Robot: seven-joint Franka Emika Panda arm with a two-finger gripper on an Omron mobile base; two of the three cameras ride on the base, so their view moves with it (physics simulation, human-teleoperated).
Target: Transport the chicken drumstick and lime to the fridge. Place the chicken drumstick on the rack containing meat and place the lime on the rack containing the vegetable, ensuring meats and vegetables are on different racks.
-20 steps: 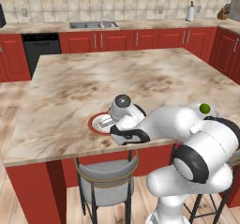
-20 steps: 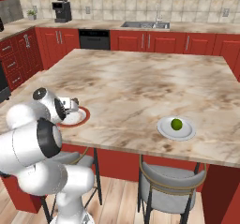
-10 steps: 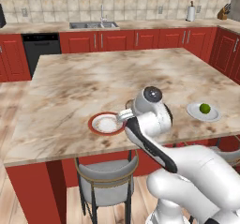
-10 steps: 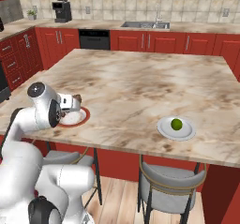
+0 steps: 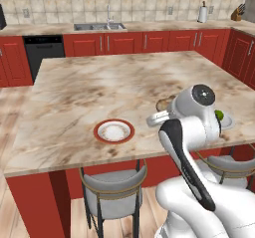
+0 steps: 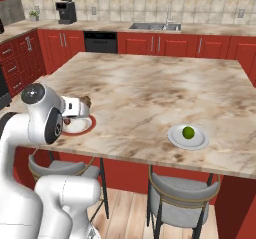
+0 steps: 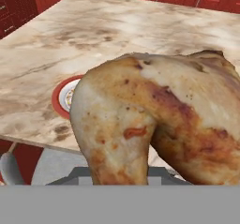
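My gripper (image 5: 162, 110) is shut on the chicken drumstick (image 5: 165, 103), a lumpy golden-brown piece held above the marble island, to the right of a red-rimmed plate (image 5: 114, 131). In the right base view the drumstick (image 6: 86, 102) hangs just over that plate (image 6: 82, 128). It looms large in the hand view, drumstick (image 7: 154, 120) hiding the fingertips. The lime (image 6: 188, 132) lies on a white plate (image 6: 196, 141) near the island's front right; from the left base view the lime (image 5: 218, 115) peeks out behind my arm. The fridge and its racks are out of view.
Two grey stools (image 5: 113, 187) (image 6: 182, 193) stand under the island's front edge. Red cabinets and a sink (image 5: 99, 26) line the back wall, with a dishwasher (image 5: 44, 53) at the left. Wide bare marble (image 6: 150, 88) spreads behind the plates.
The arm has lifted the drumstick off the red-rimmed plate and carried it up and to the right. The plate, now bare, and the lime have stayed put.
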